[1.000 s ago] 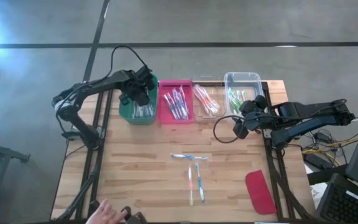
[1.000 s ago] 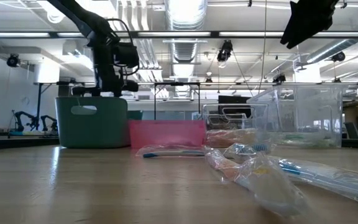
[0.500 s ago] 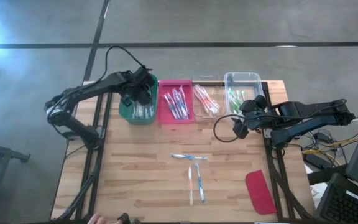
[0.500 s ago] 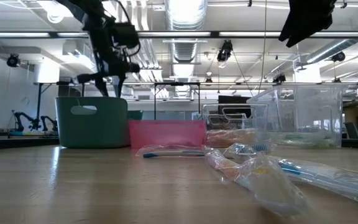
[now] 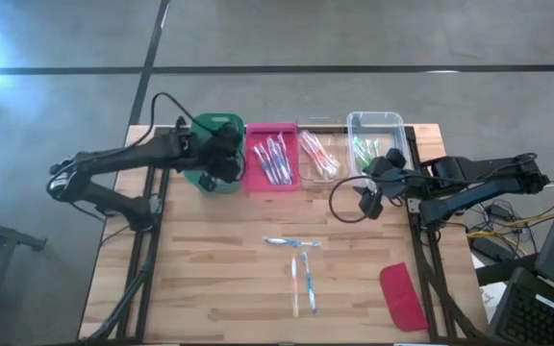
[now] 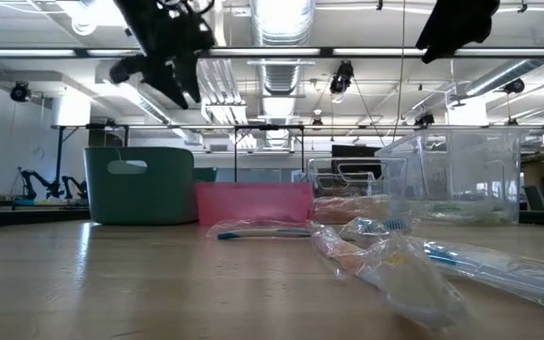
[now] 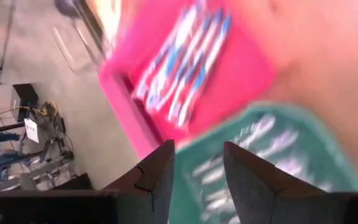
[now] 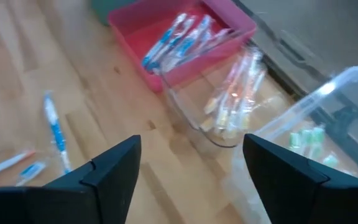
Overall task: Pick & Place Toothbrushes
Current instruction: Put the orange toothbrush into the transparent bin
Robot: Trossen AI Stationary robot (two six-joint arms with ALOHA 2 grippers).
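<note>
Seen from above, four bins are being shown in a row at the table's (image 5: 210, 288) far edge: a green bin (image 5: 210, 125), a pink bin (image 5: 270, 154) of blue-accented toothbrushes (image 5: 275, 159), a clear bin (image 5: 317, 156) of pink-orange ones, and a taller clear bin (image 5: 375, 130) of green ones. Three more toothbrushes are being left loose mid-table: a blue one (image 5: 291, 242) lying crosswise, an orange one (image 5: 294, 286) and another blue one (image 5: 310, 281) side by side. One red lid (image 5: 402, 296) is lying near the right front corner. The left gripper (image 5: 221, 165) is being held over the green bin's near right corner; a second ago it was farther back over that bin, and the hand then seen at the table's front edge is gone. The right gripper (image 5: 371, 190) is being held just in front of the tall clear bin, almost where it was.

From table height, the wrapped loose toothbrushes (image 6: 253, 229) are being seen in front of the bins, and the left gripper (image 6: 159, 66) is being carried higher above the green bin (image 6: 140, 184) than before.

In the left wrist view, pale brushes (image 7: 253, 146) are being shown in the green bin (image 7: 297, 155), and the fingers (image 7: 247, 180) are standing apart with nothing between them.

In the right wrist view, the fingers (image 8: 114, 171) are being held spread wide and empty over the table.
</note>
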